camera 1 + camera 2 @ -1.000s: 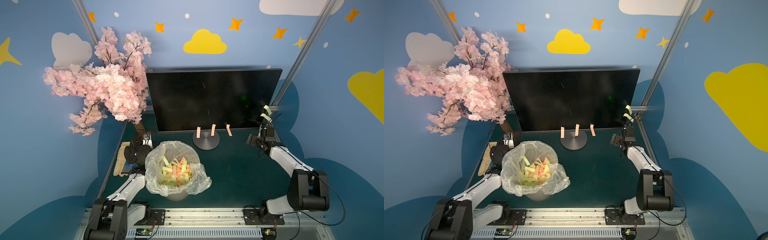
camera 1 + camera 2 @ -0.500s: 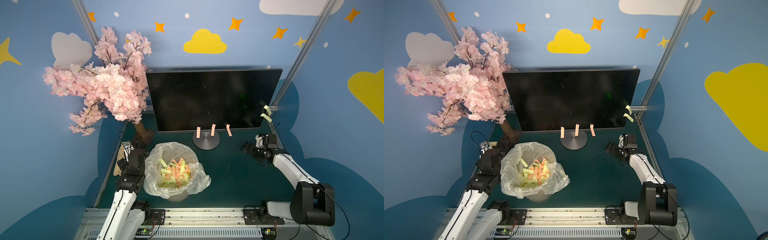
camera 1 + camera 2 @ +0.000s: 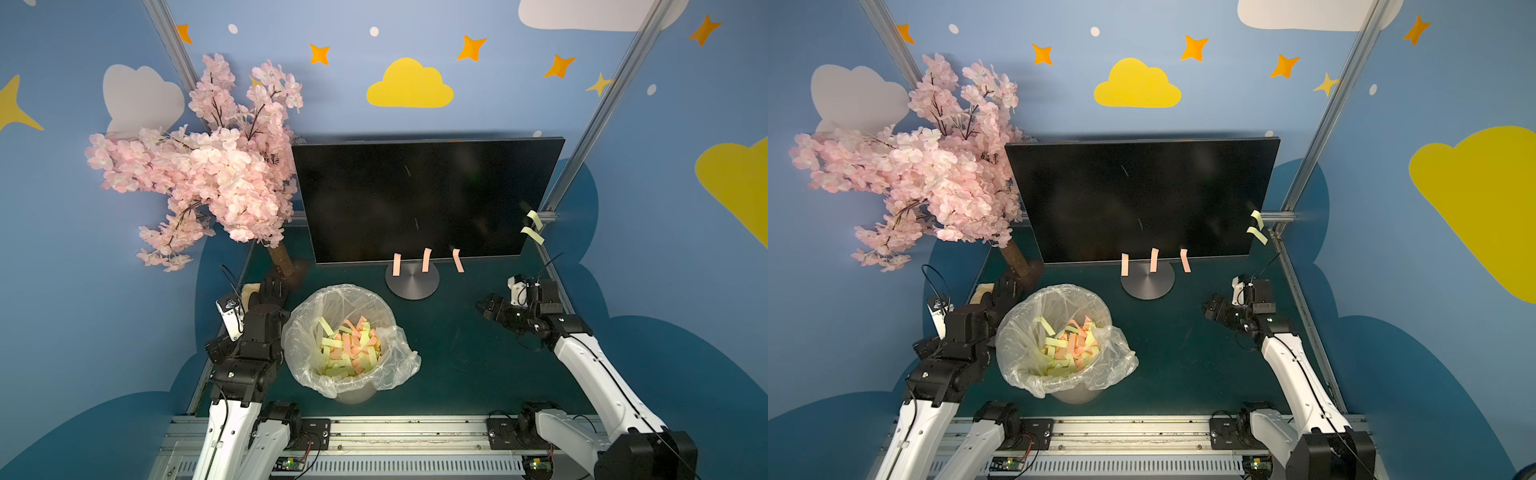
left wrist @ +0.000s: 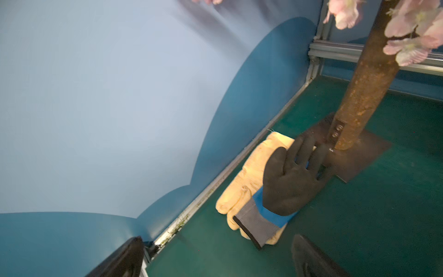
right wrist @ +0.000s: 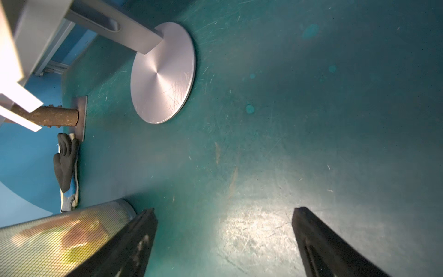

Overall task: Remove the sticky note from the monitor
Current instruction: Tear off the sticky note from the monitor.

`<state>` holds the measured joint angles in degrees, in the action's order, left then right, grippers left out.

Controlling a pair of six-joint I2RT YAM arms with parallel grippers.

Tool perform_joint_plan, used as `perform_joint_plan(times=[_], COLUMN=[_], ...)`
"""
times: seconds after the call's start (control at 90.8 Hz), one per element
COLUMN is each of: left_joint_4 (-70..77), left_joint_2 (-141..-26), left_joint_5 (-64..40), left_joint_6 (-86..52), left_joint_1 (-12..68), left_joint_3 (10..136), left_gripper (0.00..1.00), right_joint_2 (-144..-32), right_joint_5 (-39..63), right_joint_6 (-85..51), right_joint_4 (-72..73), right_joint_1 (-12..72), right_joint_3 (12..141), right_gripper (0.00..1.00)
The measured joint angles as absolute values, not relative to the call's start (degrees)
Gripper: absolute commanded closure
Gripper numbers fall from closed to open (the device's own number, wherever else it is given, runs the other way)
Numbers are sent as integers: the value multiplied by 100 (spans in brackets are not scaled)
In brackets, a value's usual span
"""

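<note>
**Sticky notes of pink paper (image 3: 426, 260) on the large black flat-screen monitor (image 3: 424, 199)**

Three hang from the lower bezel at the table's back, and two pale yellow notes (image 3: 532, 235) cling to the screen's right edge. The right gripper (image 5: 223, 211) reaches low over the scratched dark green mat (image 3: 457, 365), jaws spread wide and empty. The left gripper (image 4: 217, 239), on its folded arm, gapes empty toward a black rubber glove (image 4: 287, 177). The blue walls (image 3: 332, 120) carry yellow clouds.

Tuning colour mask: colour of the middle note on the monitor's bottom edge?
Salmon pink middle note, clearest in a top view.
</note>
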<state>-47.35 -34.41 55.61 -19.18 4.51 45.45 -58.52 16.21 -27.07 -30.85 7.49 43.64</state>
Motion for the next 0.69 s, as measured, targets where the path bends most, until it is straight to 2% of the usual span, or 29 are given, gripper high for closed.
perform_joint_plan(times=[0.154, 0.352, 0.518, 0.694], left_joint_4=[-4495, -4289, -4230, -4018], left_joint_2=[-3284, -3306, -3310, -3328], left_joint_5=[5861, 5634, 4781, 3238], left_joint_6=[-1428, -1168, -1125, -1146], left_joint_1=[451, 451, 451, 451], left_joint_3=[4845, 5509, 5988, 6300], left_gripper=[0, 0, 0, 0], right_joint_2=[-5732, -5636, -5577, -5463], right_joint_5=[1546, 1542, 1551, 1603], right_joint_6=[-2707, -2766, -2958, -3240], right_joint_4=[-3310, -3417, -3411, -3280], right_joint_1=[923, 1083, 1216, 1323], right_joint_3=[4569, 4818, 4882, 4882], right_gripper=[7, 8, 9, 9])
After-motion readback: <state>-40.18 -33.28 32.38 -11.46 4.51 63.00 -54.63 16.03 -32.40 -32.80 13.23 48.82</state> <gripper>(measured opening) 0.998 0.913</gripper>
